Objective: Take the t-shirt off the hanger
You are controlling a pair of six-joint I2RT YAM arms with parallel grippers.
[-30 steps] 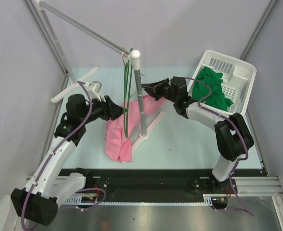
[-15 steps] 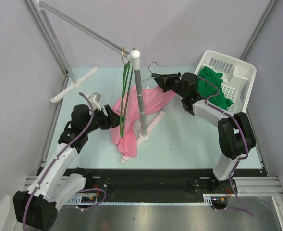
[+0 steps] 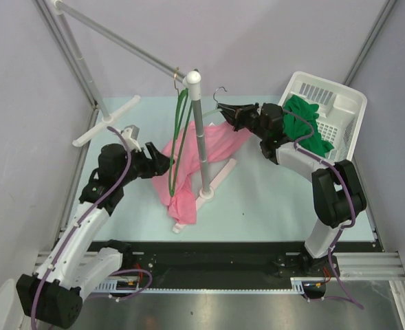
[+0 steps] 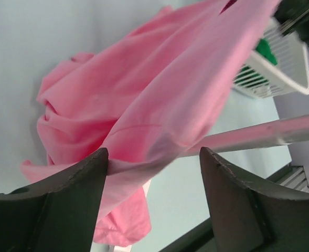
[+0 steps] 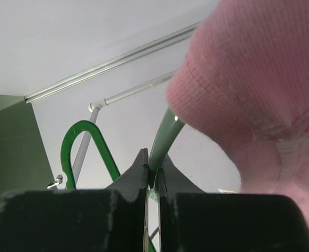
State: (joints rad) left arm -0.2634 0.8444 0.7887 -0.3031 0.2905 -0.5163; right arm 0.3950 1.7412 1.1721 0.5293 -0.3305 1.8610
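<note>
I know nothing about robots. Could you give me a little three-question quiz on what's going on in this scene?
1. True or false: the white basket holds a green garment.
2. What is the right end effector clamped on? A: green hanger. B: white basket. C: green garment.
3. Fill in: the t-shirt is coloured ____.
Key: 1 true; 2 A; 3 pink.

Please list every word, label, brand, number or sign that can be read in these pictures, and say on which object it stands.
None: no text can be read in any view.
The pink cloth t-shirt, the green wire hanger and the white plastic basket show no print, label or number.
</note>
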